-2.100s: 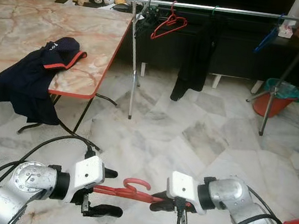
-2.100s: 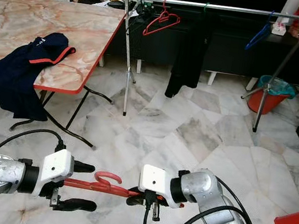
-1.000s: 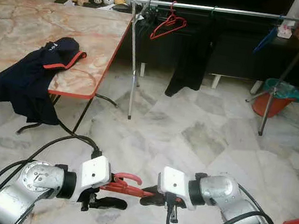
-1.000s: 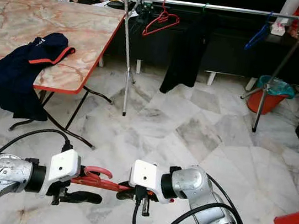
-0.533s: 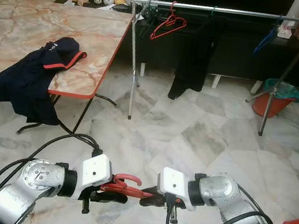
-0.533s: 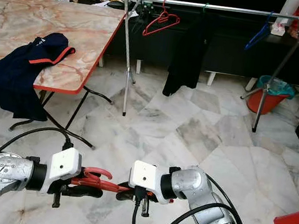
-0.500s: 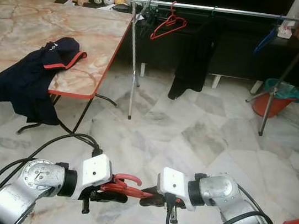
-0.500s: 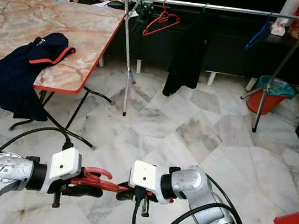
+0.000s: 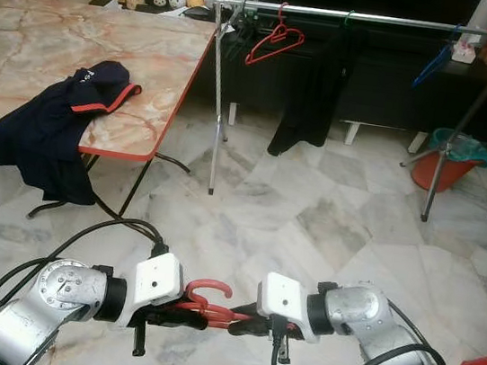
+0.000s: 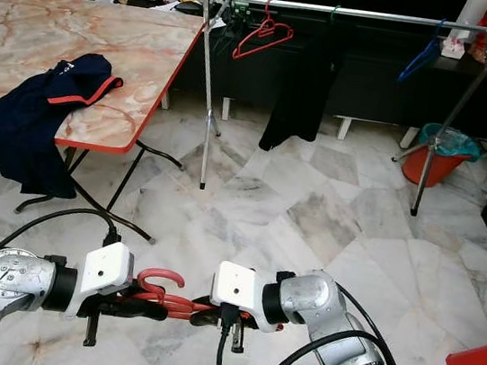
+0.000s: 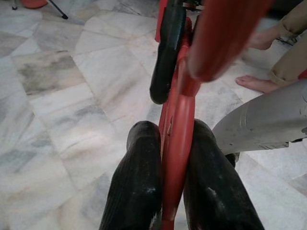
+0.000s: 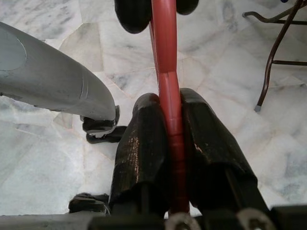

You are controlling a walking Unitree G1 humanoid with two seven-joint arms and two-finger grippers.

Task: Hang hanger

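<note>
The red hanger (image 9: 208,306) has rolled since a moment ago: its hook now stands upward instead of lying flat, suiting a later hooking onto the rail (image 9: 375,19), which stands well apart across the floor. Left end effector (image 11: 165,158) is clamped on one side of the hanger; right end effector (image 12: 169,129) is clamped on the other.

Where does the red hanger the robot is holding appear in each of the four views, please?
Left eye view: hanger low centre, between both tools.
Right eye view: hanger low, left of centre.
Left wrist view: red bar between black fingers.
Right wrist view: red bar between fingers.
Shared landmark: marble floor.
</note>
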